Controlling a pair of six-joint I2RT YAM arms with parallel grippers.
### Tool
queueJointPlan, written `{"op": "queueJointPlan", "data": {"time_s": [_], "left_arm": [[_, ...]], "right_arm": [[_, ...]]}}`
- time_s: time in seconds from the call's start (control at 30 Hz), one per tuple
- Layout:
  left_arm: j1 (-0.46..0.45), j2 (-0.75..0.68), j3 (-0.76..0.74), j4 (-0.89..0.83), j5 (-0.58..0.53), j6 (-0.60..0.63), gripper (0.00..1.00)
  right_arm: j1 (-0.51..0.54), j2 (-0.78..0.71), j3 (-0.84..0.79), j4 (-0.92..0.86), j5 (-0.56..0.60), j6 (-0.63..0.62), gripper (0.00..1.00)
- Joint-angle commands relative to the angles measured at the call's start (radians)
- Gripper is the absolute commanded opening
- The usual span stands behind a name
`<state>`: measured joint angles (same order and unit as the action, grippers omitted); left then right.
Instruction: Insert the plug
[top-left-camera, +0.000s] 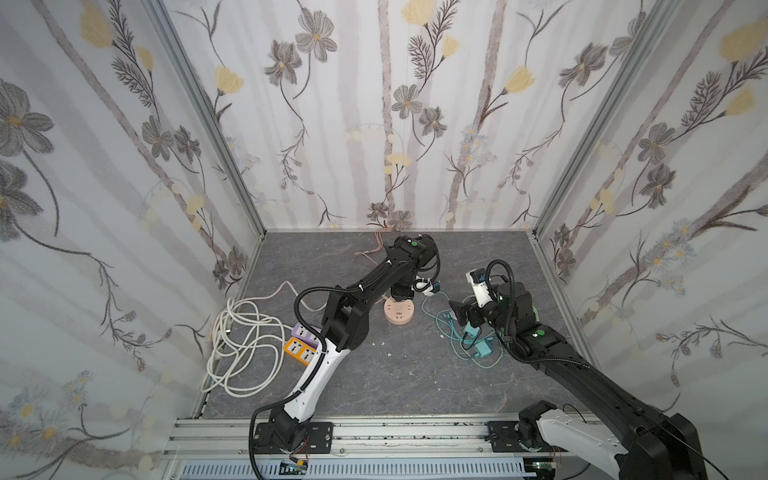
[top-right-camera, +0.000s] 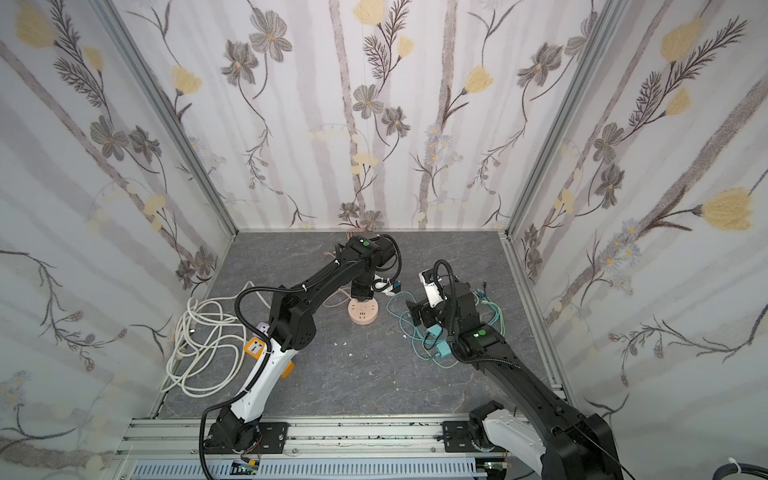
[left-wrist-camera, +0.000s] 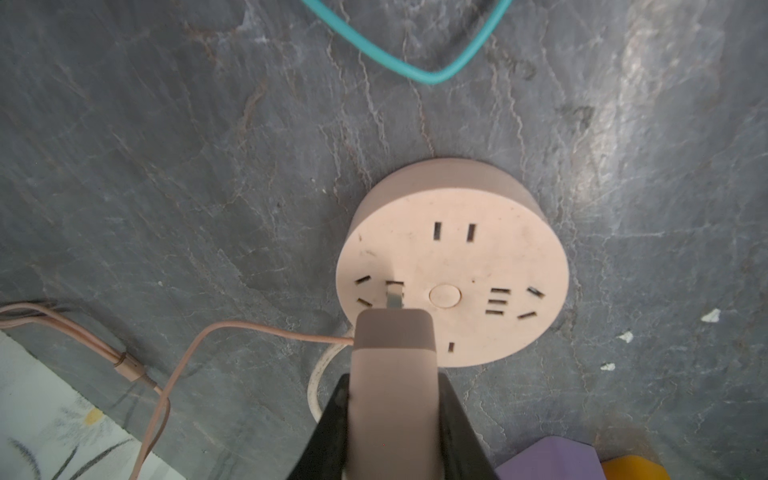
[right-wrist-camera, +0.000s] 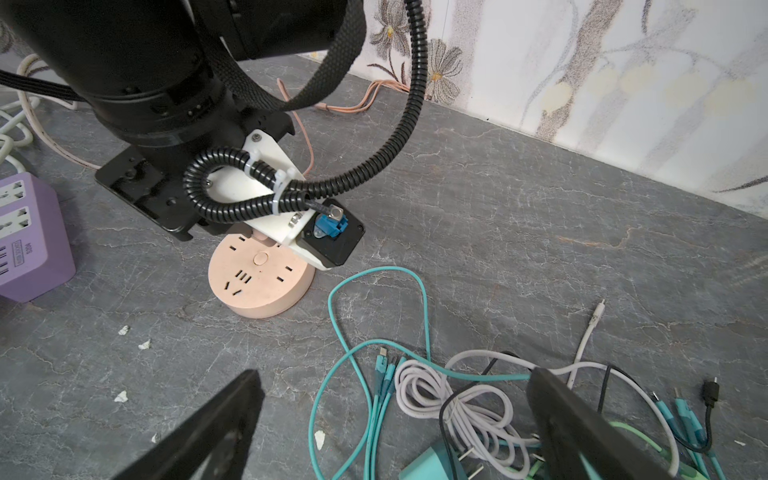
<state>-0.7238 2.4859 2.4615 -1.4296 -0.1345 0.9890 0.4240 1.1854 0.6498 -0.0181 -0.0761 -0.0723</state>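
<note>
A round pink socket hub lies flat on the grey floor, in both top views near the middle. My left gripper stands over the hub's edge, shut on the pink plug. The plug's metal prong points down at a slot on the hub's face, its tip at the slot's mouth; how deep it sits I cannot tell. My right gripper hovers open over a tangle of cables to the right of the hub, holding nothing.
A teal charger with teal, white and black cables lies under the right arm. A purple and orange power strip and a coiled white cord lie at the left. The plug's pink cord trails toward the back wall. Papered walls enclose the floor.
</note>
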Motion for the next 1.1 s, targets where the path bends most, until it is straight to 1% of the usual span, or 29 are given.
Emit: {"op": "queueJointPlan", "data": {"time_s": [0.0,0.53,0.83,1.07], "left_arm": [[-0.009,-0.012,0.016,-0.038,-0.032,0.012,0.0],[-0.016,-0.019,-0.067,0.017,-0.122,0.031,0.0],[-0.019,-0.013,-0.093,0.043,-0.116,0.036,0.0],[-0.022,-0.017,-0.06,0.034,-0.063,0.032,0.0]], "right_arm": [[-0.001,-0.001,-0.005,0.059,-0.007,-0.008,0.99],[-0.002,-0.018,-0.022,0.063,-0.004,0.0,0.99],[-0.003,-0.018,-0.021,0.068,-0.005,-0.001,0.99],[-0.003,-0.018,-0.02,0.069,-0.007,0.002,0.99]]}}
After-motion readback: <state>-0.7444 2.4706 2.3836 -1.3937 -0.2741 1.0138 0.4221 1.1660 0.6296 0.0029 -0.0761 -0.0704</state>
